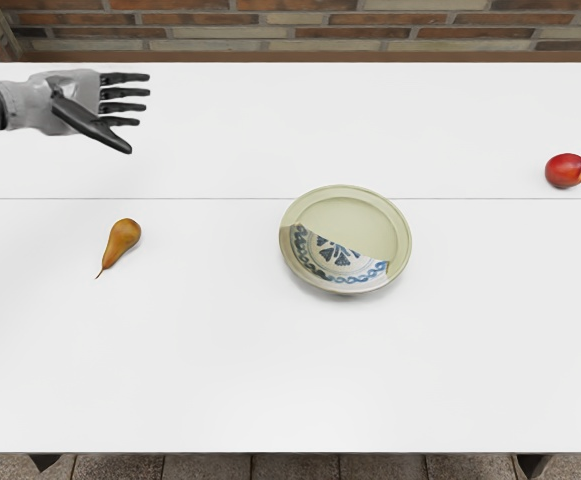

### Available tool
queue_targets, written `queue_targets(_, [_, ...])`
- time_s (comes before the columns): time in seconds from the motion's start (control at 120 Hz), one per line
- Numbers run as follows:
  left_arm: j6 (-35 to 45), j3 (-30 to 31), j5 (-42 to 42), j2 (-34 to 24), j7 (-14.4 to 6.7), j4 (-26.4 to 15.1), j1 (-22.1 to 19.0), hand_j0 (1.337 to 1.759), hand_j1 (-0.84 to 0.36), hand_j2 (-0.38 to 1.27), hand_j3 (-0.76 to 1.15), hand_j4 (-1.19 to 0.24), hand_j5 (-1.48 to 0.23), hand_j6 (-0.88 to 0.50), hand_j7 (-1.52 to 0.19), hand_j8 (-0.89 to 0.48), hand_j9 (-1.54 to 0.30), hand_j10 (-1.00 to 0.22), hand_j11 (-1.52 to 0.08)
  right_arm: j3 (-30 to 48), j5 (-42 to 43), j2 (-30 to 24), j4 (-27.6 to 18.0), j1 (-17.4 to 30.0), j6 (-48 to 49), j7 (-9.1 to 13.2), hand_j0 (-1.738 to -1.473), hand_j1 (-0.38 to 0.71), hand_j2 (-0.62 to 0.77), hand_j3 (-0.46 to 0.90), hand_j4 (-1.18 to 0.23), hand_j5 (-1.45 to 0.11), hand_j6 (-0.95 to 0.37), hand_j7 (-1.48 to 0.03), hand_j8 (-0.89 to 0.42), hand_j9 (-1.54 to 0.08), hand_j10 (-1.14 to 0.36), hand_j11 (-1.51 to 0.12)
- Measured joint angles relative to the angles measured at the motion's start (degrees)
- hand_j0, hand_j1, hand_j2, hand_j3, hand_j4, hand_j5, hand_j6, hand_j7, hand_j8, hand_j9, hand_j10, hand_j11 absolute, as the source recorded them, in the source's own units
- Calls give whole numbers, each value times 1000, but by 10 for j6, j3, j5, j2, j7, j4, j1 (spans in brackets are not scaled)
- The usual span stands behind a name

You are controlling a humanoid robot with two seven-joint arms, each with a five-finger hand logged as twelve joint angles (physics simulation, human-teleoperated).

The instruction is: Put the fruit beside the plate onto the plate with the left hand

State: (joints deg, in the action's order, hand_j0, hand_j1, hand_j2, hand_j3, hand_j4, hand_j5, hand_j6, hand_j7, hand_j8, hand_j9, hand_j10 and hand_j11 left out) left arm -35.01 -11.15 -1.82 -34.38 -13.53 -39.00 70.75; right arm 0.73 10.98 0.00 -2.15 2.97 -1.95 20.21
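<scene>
A brown pear lies on the white table, left of the plate, its stem pointing toward the near left. The cream plate with a blue pattern sits near the table's middle. A red apple rests far off at the right. My left hand hovers at the upper left, above and behind the pear, its fingers stretched out and spread, holding nothing. A clear gap separates the hand from the pear.
The white table spans the view, with a thin seam running across it at the plate's far rim. A brick wall stands behind the table's far edge.
</scene>
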Motion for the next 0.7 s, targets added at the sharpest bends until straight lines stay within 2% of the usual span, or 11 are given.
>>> queue_targets(0.092, [0,0,-2,0,-2,-1,0,1658,334,3,0,-13,-17,-13,-17,-13,-17,-13,-17,0,0,0,0,0,-1,0,-1658,-349,0,0,-1,0,-1,0,-1,0,-1,0])
queue_targets(0.192, [0,0,-20,-4,-37,-1,4,1658,333,3,0,-14,-17,-14,-17,-14,-17,-13,-17,1,-1,0,0,0,0,0,-1658,-349,0,0,-1,0,-1,0,-1,0,-1,0])
queue_targets(0.258, [0,0,-42,-5,-72,-1,12,1658,333,3,0,-14,-18,-14,-18,-14,-18,-14,-18,1,-1,0,0,0,0,0,-1658,-349,0,0,-1,0,-1,0,-1,0,-1,0])
queue_targets(0.367, [0,0,-66,-6,-152,-1,25,1658,333,3,0,-15,-18,-15,-18,-14,-18,-14,-18,1,-1,0,0,0,1,0,-1658,-349,0,0,-1,0,-1,0,-1,0,-1,0])
queue_targets(0.442, [0,0,-73,-8,-184,-2,31,1658,332,3,0,-15,-18,-15,-18,-15,-18,-14,-18,1,-1,0,0,0,1,0,-1658,-349,0,0,-1,0,-1,0,-1,0,-1,0])
queue_targets(0.542, [0,1,-94,-19,-203,-15,38,1658,332,3,0,-15,-18,-15,-18,-15,-18,-15,-18,1,-1,0,0,0,1,0,-1658,-349,0,0,-1,0,-1,0,-1,0,-1,0])
queue_targets(0.7, [3,1,-152,-16,-212,-41,48,1658,332,3,0,-16,-19,-16,-19,-16,-19,-15,-19,1,-1,0,0,0,1,0,-1658,-349,0,0,-1,0,-1,0,-1,0,-1,0])
